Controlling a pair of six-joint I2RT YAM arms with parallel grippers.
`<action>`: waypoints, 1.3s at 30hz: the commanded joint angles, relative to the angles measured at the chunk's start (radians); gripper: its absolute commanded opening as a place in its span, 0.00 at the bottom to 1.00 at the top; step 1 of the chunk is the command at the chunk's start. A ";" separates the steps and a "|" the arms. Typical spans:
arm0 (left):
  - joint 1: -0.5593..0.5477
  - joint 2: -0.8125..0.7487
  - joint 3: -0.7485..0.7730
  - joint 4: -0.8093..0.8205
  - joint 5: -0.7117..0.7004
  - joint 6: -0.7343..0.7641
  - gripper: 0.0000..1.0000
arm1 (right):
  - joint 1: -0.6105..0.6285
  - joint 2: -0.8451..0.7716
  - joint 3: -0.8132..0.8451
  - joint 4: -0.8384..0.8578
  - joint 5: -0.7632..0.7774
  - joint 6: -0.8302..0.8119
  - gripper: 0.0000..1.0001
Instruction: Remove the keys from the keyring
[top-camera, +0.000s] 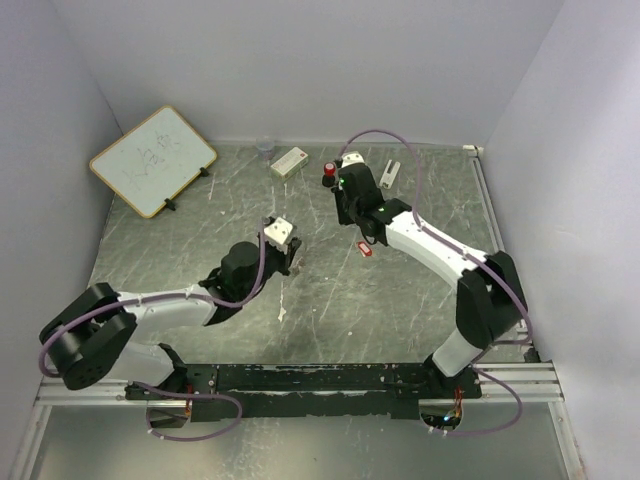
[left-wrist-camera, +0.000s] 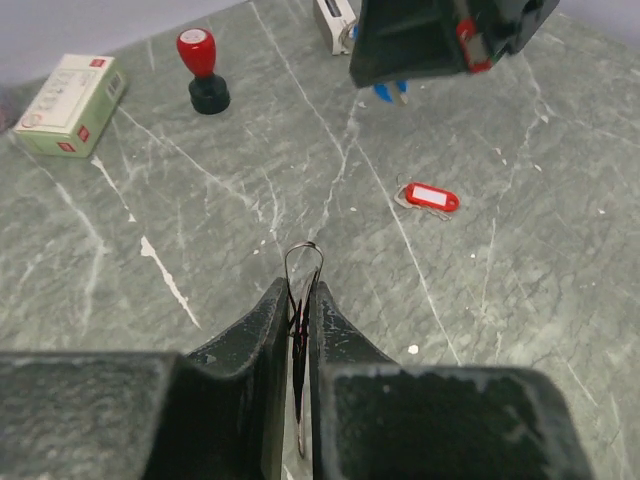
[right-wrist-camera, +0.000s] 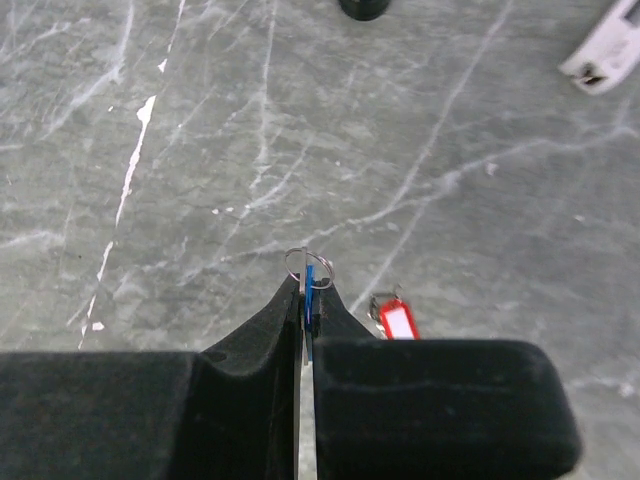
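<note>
Now left tool (left-wrist-camera: 301, 293) clamps keyring (left-wrist-camera: 304, 245); right tool (right-wrist-camera: 307, 297) clamps blue key (right-wrist-camera: 309, 277).

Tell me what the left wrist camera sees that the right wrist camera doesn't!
Only the left wrist camera: the left gripper shut on the keyring, and a small box on the table. Only the right wrist camera: the small ring at the top of the blue key, which the right gripper pinches. Both: the red key lying flat, a bit of the blue key, and the black stamp, though its red top shows just in the left wrist view.
</note>
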 joint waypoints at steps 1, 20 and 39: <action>0.088 0.058 0.054 0.001 0.161 -0.112 0.07 | -0.062 0.082 -0.011 0.136 -0.152 0.009 0.00; 0.364 0.347 0.125 0.184 0.596 -0.356 0.07 | -0.208 0.342 -0.068 0.363 -0.304 0.062 0.00; 0.407 0.432 0.139 0.073 0.469 -0.319 0.33 | -0.208 0.426 -0.019 0.386 -0.259 0.073 0.30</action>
